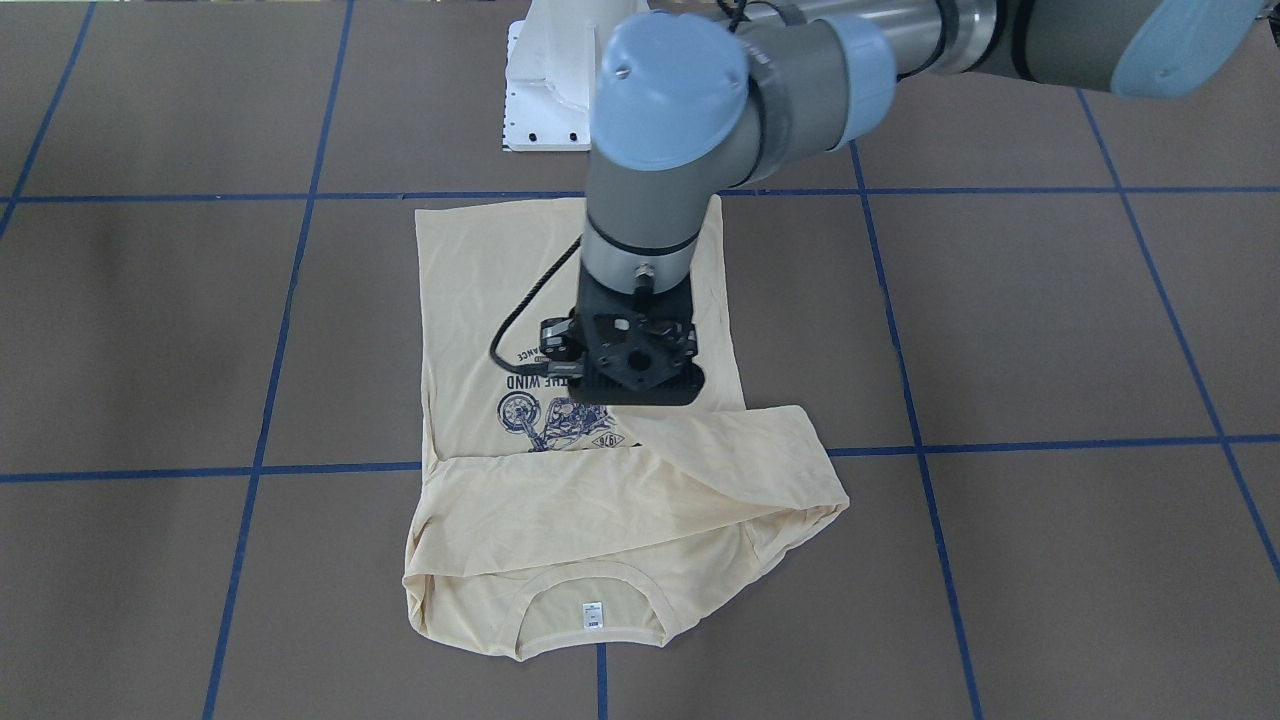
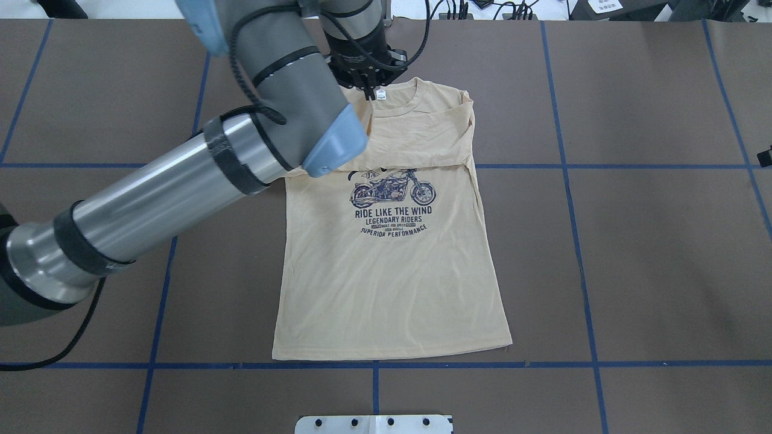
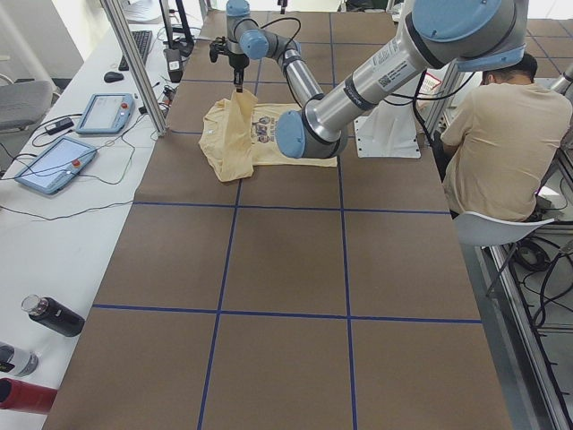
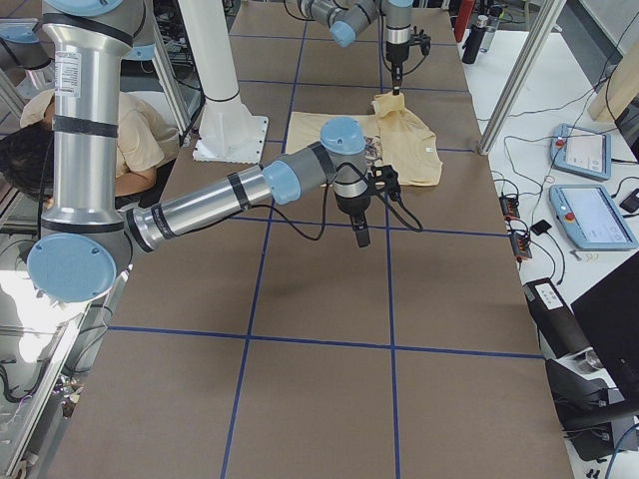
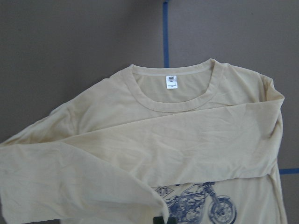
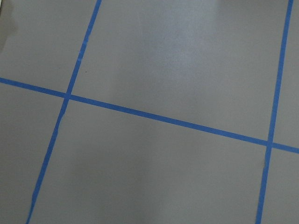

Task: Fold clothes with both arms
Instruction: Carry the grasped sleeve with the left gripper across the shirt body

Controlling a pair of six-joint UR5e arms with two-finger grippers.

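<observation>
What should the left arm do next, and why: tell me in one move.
Probably carry the sleeve farther across the shirt, lower it well down and open the left fingers: they seem to pinch the cuff of the sleeve, drawn only partway across the chest of the T-shirt, and releasing it down there should lay it flat.

The left arm (image 1: 690, 130) comes from the right, wrist above the cream T-shirt (image 1: 480, 290), whose sleeves (image 1: 600, 500) cross its near end.

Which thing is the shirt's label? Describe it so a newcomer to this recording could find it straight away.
On the brown table crossed by blue tape lies a cream-yellow T-shirt with a navy motorcycle print. At the shirt's end farthest from the white pedestal, just inside the ribbed round neck, sits the small white label, the only white patch on the cloth.
</observation>
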